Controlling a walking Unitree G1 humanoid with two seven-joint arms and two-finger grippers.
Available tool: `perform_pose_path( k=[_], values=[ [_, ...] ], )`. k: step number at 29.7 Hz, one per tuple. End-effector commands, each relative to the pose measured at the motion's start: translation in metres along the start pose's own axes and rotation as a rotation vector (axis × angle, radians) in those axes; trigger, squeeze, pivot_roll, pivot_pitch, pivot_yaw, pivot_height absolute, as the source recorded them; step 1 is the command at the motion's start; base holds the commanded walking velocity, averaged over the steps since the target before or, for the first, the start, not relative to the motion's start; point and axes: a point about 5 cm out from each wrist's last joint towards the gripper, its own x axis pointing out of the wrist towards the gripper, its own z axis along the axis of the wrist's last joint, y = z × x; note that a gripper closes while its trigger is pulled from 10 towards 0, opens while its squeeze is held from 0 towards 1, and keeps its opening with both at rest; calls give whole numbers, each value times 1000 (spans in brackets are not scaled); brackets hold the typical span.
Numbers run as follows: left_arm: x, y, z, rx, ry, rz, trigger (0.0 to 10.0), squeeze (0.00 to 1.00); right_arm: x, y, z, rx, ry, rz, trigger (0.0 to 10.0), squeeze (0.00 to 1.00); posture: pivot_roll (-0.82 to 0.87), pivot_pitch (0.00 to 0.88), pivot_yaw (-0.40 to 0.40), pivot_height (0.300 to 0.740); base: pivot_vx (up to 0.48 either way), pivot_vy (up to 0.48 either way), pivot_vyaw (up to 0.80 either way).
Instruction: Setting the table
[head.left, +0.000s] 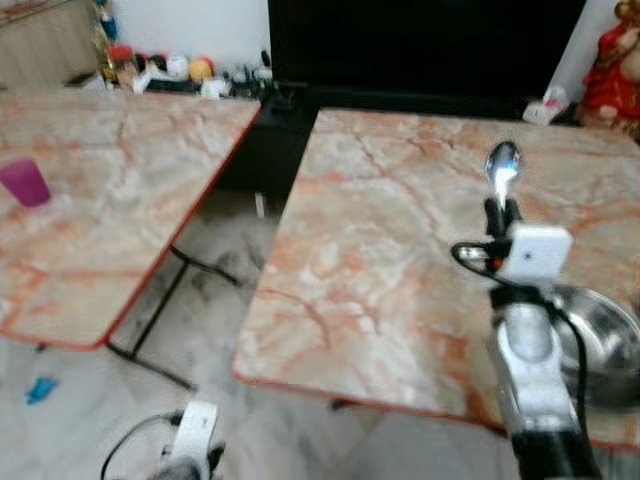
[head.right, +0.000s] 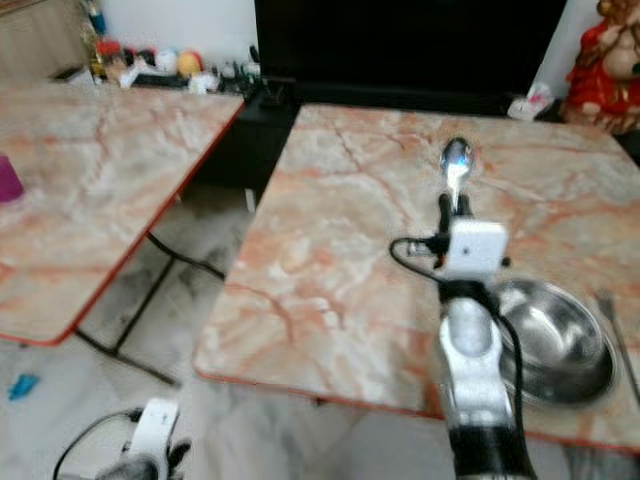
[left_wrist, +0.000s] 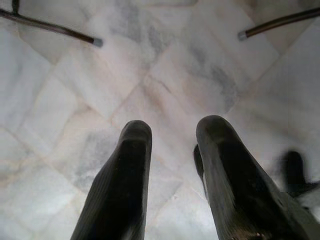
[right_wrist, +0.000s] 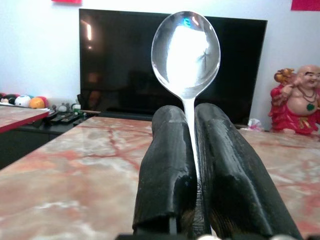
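My right gripper (head.left: 500, 208) is shut on the handle of a shiny metal spoon (head.left: 502, 166), whose bowl points up above the marble table (head.left: 370, 250). From the right wrist camera, the spoon (right_wrist: 186, 52) stands pinched between the two black fingers (right_wrist: 167, 165). A steel bowl (head.right: 555, 340) sits on the table's near right part, just right of my right arm. A thin dark utensil (head.right: 612, 325) lies beside the bowl at the right edge. My left gripper (left_wrist: 170, 165) hangs low over the floor, open and holding nothing.
A second marble table (head.left: 110, 190) stands to the left with a purple cup (head.left: 24, 183) on it. A gap of tiled floor (head.left: 215, 250) separates the tables. A black TV (head.left: 420, 45) and a red figurine (head.left: 612, 70) are behind. A blue scrap (head.left: 40, 388) lies on the floor.
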Motion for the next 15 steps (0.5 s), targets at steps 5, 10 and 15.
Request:
perform_pose_path(
  k=[5,10,15],
  values=[
    [0,-4,-3,4,14,-10,10000,0,0,-11,-1,-2,11,-45,10000,0,-46,0,41,740,0,-480,0],
    [0,-3,-3,4,14,-10,10000,0,1,-15,0,-4,13,-66,10000,0,-45,0,41,740,0,-480,0],
    [0,-3,-3,-9,13,-5,10000,0,2,-25,-3,6,41,-126,10000,0,-44,0,42,740,0,-162,0]
  ],
)
